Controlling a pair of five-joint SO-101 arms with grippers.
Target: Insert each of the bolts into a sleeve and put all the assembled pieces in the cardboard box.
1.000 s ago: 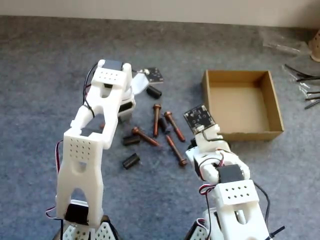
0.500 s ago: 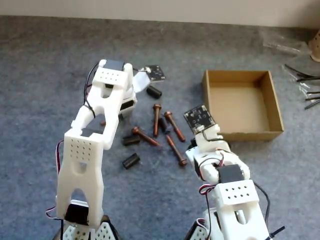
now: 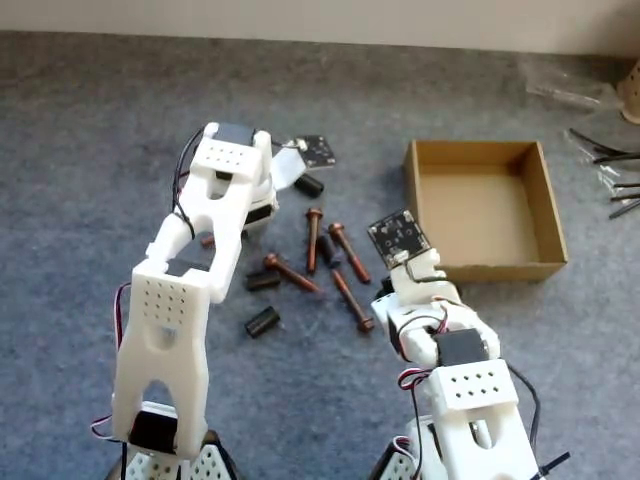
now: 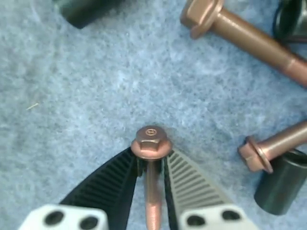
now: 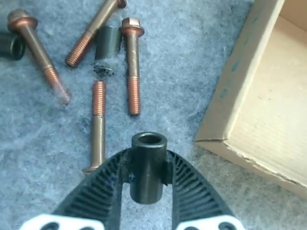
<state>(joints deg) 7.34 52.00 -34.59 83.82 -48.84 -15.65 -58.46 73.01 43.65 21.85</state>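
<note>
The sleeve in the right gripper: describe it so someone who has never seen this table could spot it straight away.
Find the cardboard box; just off one of its corners is the right gripper. The sleeve is the short dark tube pinched between its ribbed black fingers, open bore showing. The other sleeves lie loose among the copper bolts; this one alone is held.

My left gripper (image 4: 151,160) has black ribbed fingers (image 4: 112,187) on white mounts, and the bolt (image 4: 151,142) between them is coppery brown. My right gripper (image 5: 148,158) shows the same black ribbing around a near-black sleeve (image 5: 148,184). In the middle of the high view, the loose bolts (image 3: 313,238) are copper and the loose sleeves (image 3: 262,322) black. The cardboard box (image 3: 500,271) at upper right is plain tan. The carpet (image 3: 90,150) is mottled blue-grey. My arm shells (image 3: 170,310) are white, dotted with rows of small holes.
</note>
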